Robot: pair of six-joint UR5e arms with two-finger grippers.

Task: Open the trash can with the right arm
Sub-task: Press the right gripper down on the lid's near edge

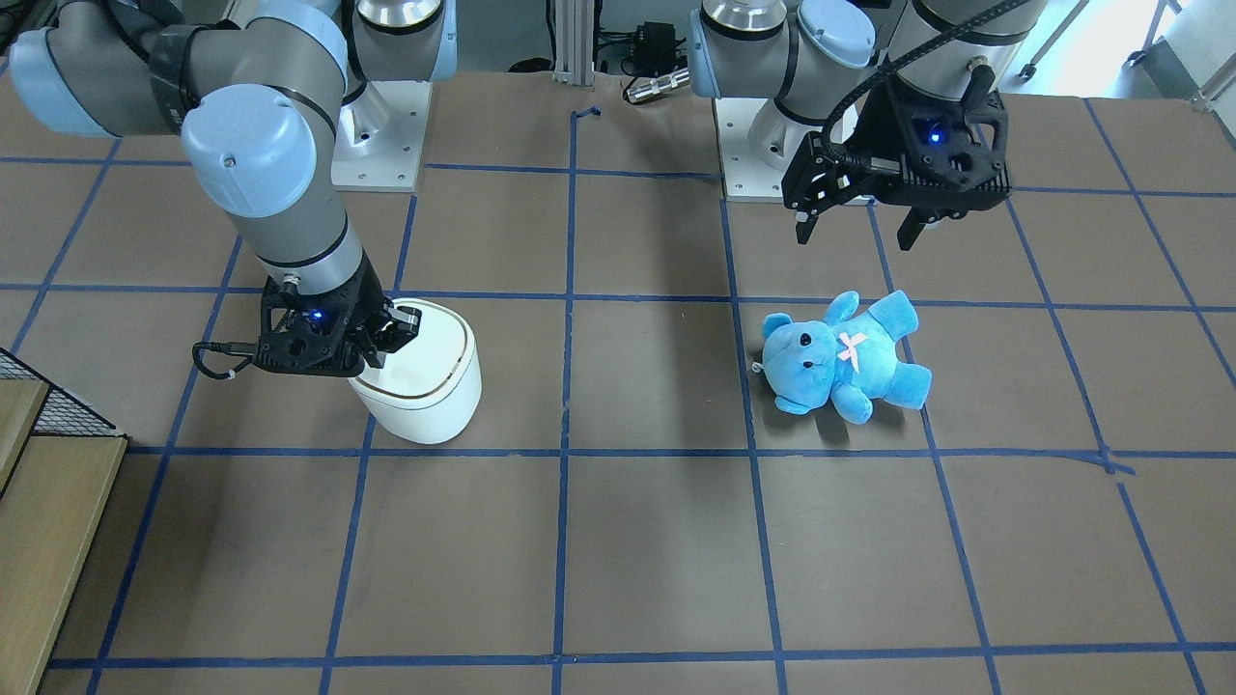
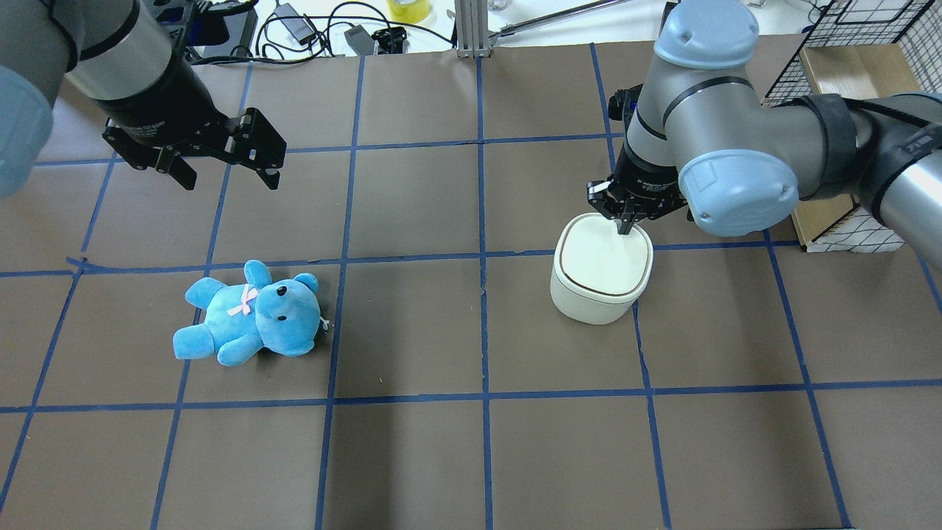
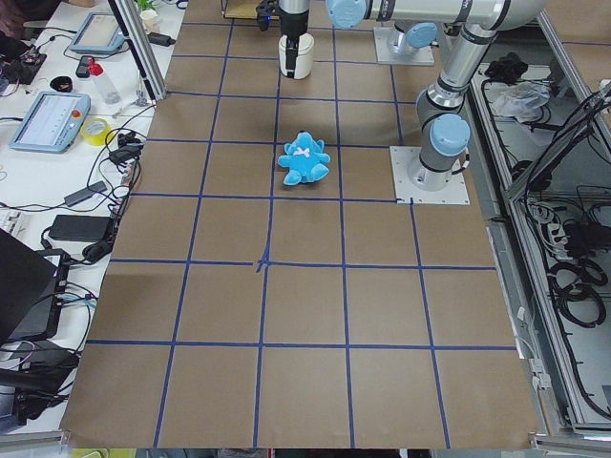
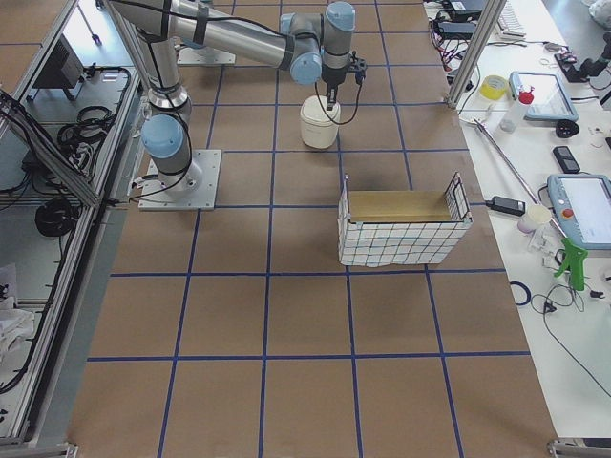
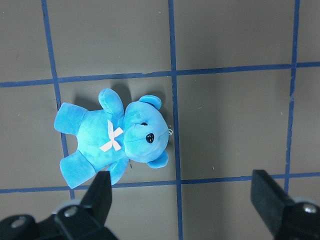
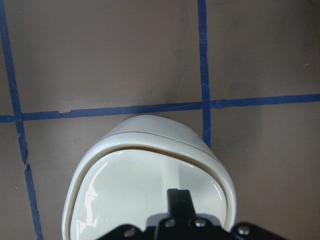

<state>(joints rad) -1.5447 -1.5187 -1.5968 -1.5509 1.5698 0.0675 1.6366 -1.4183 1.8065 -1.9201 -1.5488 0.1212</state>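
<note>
The white trash can (image 2: pixel 600 269) stands on the brown table with its tan-ringed lid on; it also shows in the front view (image 1: pixel 425 386) and both side views (image 3: pixel 298 59) (image 4: pixel 320 122). My right gripper (image 2: pixel 624 222) is shut and empty. Its tips point down at the lid near one edge, on it or just above it; I cannot tell which. The right wrist view shows the shut fingers (image 6: pixel 178 200) over the glossy lid (image 6: pixel 130 190). My left gripper (image 2: pixel 229 179) is open and empty, hovering far from the can, also seen in the front view (image 1: pixel 856 235).
A blue teddy bear (image 2: pixel 250 316) lies on its back below the left gripper, also in the left wrist view (image 5: pixel 115 137). A wire-sided box (image 4: pixel 401 229) stands at the table's right end beyond the can. Blue tape lines grid the table.
</note>
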